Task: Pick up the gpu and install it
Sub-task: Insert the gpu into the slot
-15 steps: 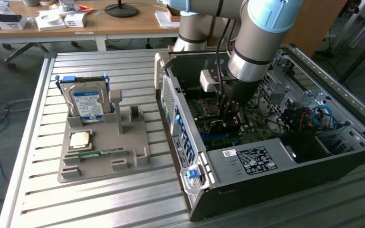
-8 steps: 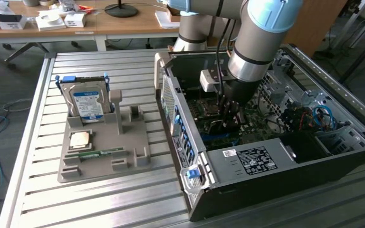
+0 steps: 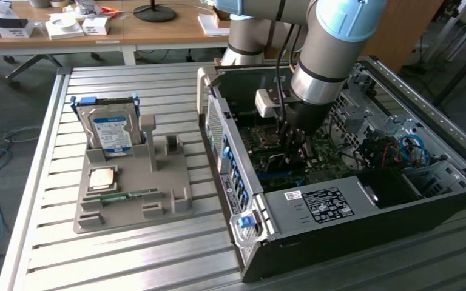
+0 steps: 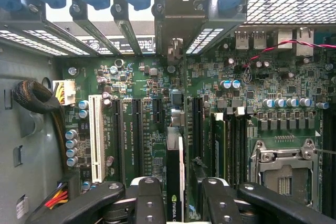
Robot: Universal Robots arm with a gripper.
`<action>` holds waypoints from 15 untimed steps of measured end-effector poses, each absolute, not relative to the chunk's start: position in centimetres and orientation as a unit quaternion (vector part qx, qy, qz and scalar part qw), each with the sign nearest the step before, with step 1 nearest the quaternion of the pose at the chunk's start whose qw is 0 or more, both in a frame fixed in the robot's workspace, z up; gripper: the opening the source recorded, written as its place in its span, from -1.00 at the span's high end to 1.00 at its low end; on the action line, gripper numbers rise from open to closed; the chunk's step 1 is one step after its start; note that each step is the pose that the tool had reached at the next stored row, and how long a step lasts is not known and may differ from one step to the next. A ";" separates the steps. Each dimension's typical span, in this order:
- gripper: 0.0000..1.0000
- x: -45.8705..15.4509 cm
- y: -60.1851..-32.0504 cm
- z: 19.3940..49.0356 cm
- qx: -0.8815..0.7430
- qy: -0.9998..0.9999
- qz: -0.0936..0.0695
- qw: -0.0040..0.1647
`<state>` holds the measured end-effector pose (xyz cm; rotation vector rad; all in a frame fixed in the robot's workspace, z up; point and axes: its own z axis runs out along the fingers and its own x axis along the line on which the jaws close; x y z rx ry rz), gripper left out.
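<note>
The gpu stands on edge in a motherboard expansion slot inside the computer case; in the wrist view it shows as a thin dark card edge with a green logo, running up toward the slot brackets at the rear of the case. The gripper sits directly over the card. Its black fingers flank the card on both sides, spread slightly; whether the pads touch the card I cannot tell.

Beside the card: a white expansion slot, empty black slots, and the CPU socket. In the exterior view the arm reaches down into the open case, gripper low over the board. On the exterior view's left, a grey fixture tray on the slatted table holds a hard drive, a CPU chip and a memory strip.
</note>
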<state>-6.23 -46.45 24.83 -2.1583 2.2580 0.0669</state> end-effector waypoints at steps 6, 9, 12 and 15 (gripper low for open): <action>0.32 -6.2 -46.5 25.0 -0.691 0.723 0.021 0.009; 0.32 -6.2 -46.5 25.3 -0.691 0.723 0.021 0.009; 0.32 -6.2 -46.5 25.6 -0.691 0.723 0.021 0.009; 0.32 -6.2 -46.5 26.0 -0.691 0.723 0.021 0.009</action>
